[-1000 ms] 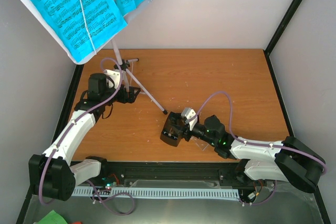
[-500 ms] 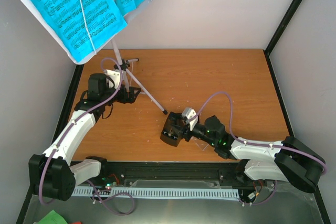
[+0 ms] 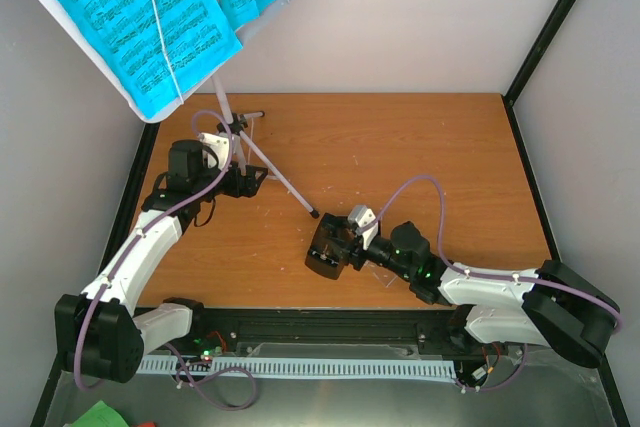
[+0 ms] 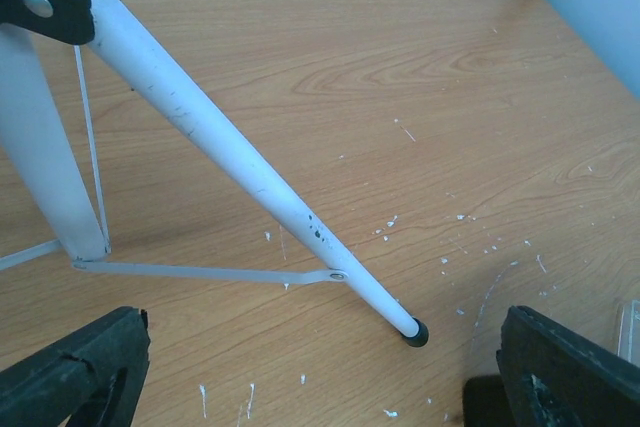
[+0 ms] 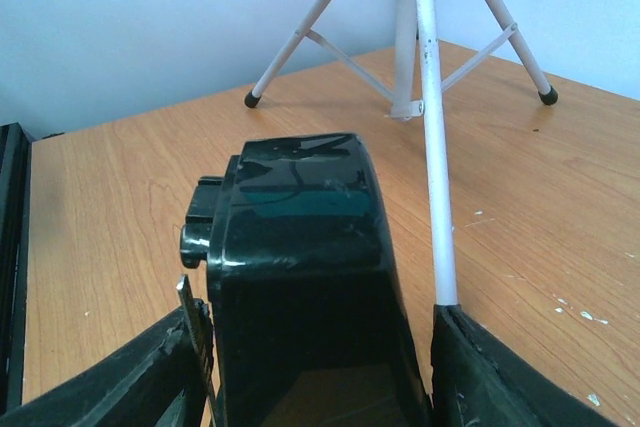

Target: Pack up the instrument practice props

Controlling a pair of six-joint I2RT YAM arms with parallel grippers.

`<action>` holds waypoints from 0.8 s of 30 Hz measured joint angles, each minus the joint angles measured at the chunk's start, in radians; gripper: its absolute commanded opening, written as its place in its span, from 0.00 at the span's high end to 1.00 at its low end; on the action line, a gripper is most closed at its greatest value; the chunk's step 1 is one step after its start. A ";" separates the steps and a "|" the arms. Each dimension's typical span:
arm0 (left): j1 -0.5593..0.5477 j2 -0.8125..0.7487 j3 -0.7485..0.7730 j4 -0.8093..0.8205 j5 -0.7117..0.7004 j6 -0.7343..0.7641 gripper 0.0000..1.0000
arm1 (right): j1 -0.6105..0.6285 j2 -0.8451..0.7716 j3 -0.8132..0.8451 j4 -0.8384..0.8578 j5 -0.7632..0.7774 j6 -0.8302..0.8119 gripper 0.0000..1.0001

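Pinching a black metronome [image 3: 324,253] in the right claw [image 3: 337,245], one finger pressed on each side, near the middle of the worktop [image 3: 430,147] and toward its near edge. Cannot tell whether lifted or resting on the wood. From the right wrist, a glossy black block filling the gap between the fingers.

Holding the left claw [image 3: 250,179] spread wide at the far left, gripping nothing, just beside the tripod legs of a white music stand [image 3: 275,171]. From the left wrist, looking along one leg slanting down to its black foot on the wood, both fingers apart from it. Foot planted near the metronome, on its far side.

Carrying cyan sheet music [image 3: 130,17] on the stand's tilted desk, high over the far left corner.
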 measured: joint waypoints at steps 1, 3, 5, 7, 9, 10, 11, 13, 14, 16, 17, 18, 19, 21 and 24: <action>0.000 0.000 0.000 0.000 0.000 0.000 0.05 | 0.000 0.000 0.000 -0.002 0.002 0.001 0.41; 0.000 0.000 0.000 0.000 0.000 0.000 0.06 | 0.000 0.000 0.000 -0.005 0.005 0.005 0.42; 0.000 0.000 0.000 0.000 0.001 0.000 0.06 | 0.000 0.000 0.000 -0.006 0.009 0.008 0.42; 0.000 0.000 0.000 0.000 0.001 0.000 0.06 | 0.000 0.002 0.002 -0.008 0.014 0.012 0.42; 0.000 0.000 0.000 0.000 0.001 0.000 0.06 | 0.000 0.007 0.006 -0.012 0.019 0.015 0.42; 0.000 0.000 0.000 0.000 0.001 0.000 0.07 | 0.000 0.009 0.008 -0.012 0.022 0.015 0.42; 0.000 0.000 0.000 0.000 0.001 0.000 0.07 | 0.000 0.012 0.011 -0.013 0.025 0.016 0.42; 0.000 0.000 0.000 0.000 0.001 0.000 0.07 | 0.000 0.020 0.017 -0.013 0.031 0.017 0.42; 0.000 0.000 0.000 0.000 0.002 0.000 0.07 | 0.000 0.024 0.020 -0.013 0.034 0.018 0.42; 0.000 0.000 0.000 0.000 0.002 0.000 0.07 | 0.000 0.032 0.027 -0.013 0.038 0.018 0.42; 0.000 0.000 0.000 0.000 0.002 0.000 0.07 | 0.000 0.036 0.029 -0.013 0.039 0.018 0.42; 0.000 0.000 0.000 0.000 0.002 0.000 0.07 | 0.000 0.040 0.031 -0.013 0.041 0.019 0.42; 0.000 0.000 0.000 0.000 0.002 0.000 0.07 | 0.000 0.043 0.033 -0.013 0.042 0.019 0.42; 0.000 0.000 0.000 0.000 0.004 0.000 0.07 | 0.000 0.048 0.037 -0.013 0.043 0.019 0.42; 0.000 0.000 0.000 0.000 0.005 0.000 0.07 | 0.000 0.053 0.040 -0.013 0.045 0.021 0.42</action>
